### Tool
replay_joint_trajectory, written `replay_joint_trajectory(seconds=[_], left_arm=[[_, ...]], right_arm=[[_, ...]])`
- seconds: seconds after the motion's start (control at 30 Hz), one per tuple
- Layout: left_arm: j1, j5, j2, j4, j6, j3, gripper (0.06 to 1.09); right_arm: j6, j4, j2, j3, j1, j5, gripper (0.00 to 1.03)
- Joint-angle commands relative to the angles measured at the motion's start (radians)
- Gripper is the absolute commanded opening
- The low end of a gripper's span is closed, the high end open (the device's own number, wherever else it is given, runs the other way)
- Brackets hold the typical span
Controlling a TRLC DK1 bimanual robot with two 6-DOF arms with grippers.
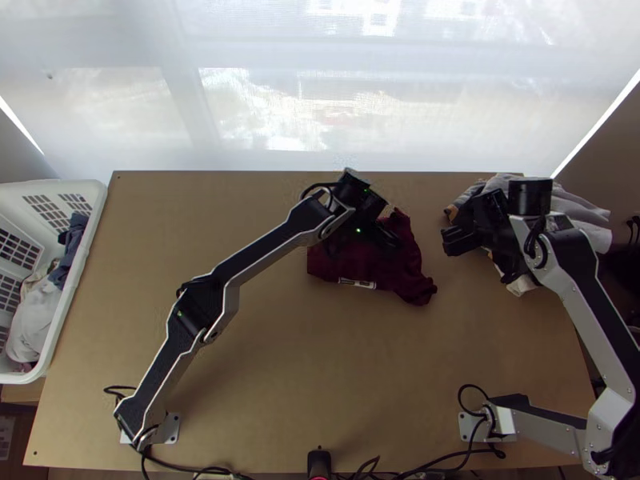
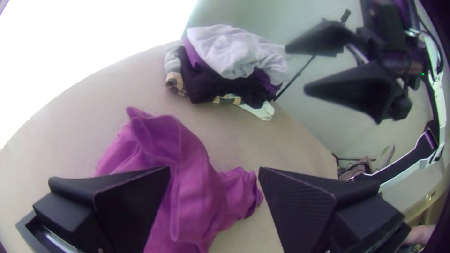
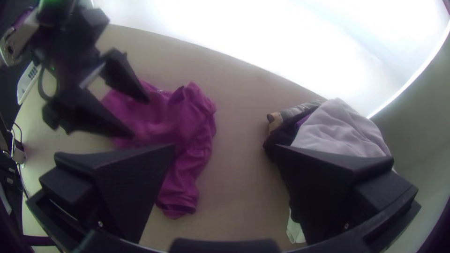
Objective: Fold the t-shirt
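A dark red t-shirt lies bunched on the table right of centre; it looks magenta as the shirt in the left wrist view and the shirt in the right wrist view. Over its upper part is my left gripper, whose parted fingers show as the gripper with cloth below and between them, not clamped. My right gripper is to the right of the shirt, beside the clothes pile; as the gripper it stands open with nothing held.
A pile of clothes, white, grey and dark, lies at the table's back right corner. A white laundry basket with clothes in it stands at the left edge. Bare wood of the table stretches in front of the shirt.
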Motion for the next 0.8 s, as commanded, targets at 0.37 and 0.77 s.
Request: replay_joint_trajectory(seconds=[0.37,0.77], left_arm=[[0.271,-0.003,-0.190,-0.280,0.192,-0.367,1.04],[0.198,-0.014,-0.110,-0.286,0.208,-0.367,1.04]], right_arm=[[-0.002,0.200,0.318,0.078,0.259,0.000,0.98],[0.000,0.282,0.519,0.009,0.314,0.000,0.98]])
